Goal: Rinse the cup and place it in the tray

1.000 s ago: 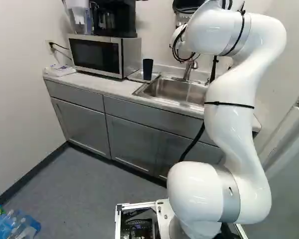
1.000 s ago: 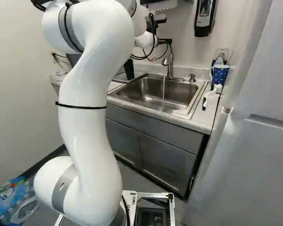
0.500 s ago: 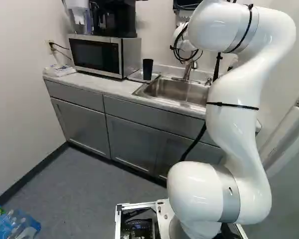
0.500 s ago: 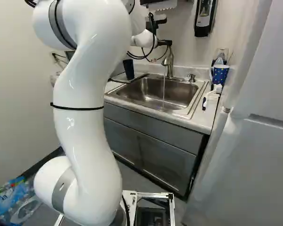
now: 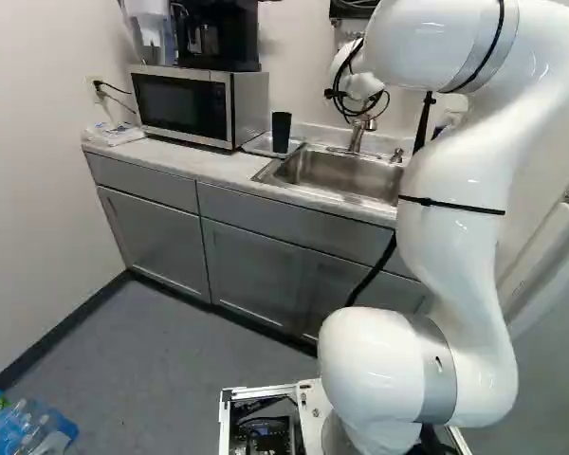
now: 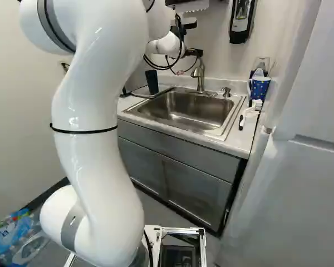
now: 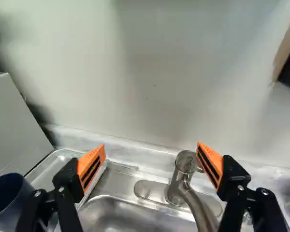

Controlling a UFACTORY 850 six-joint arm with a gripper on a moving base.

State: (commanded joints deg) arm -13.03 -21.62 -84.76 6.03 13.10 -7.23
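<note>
We have the pincer point(image 6: 191, 62) high over the back of the sink point(image 6: 183, 118), its fingers spread wide with nothing gripped. Between the orange pads point(image 7: 93, 166) in the wrist view we see the faucet point(image 7: 185, 166), nearer one finger than the other. The faucet rises at the sink's back rim, and its spout bends over the basin.

Our dark cup point(image 5: 281, 132) stands upright on the tray point(image 7: 55, 166), just beside the sink on its left. In the wrist view the cup is outside the finger farther from the faucet, apart from it, with its mouth showing.

Farther left of the sink, on the same bench point(image 5: 194, 164), we have the microwave point(image 5: 182, 104) with the coffee maker point(image 5: 223, 43) on top. Right of the sink we find a blue dotted mug point(image 6: 260, 87) and, nearer us, a white brush point(image 6: 249, 113). The soap dispenser point(image 6: 241, 21) hangs on the wall above the sink, toward its right. Bottles point(image 5: 30, 431) lie on the floor, well apart from the sink.
</note>
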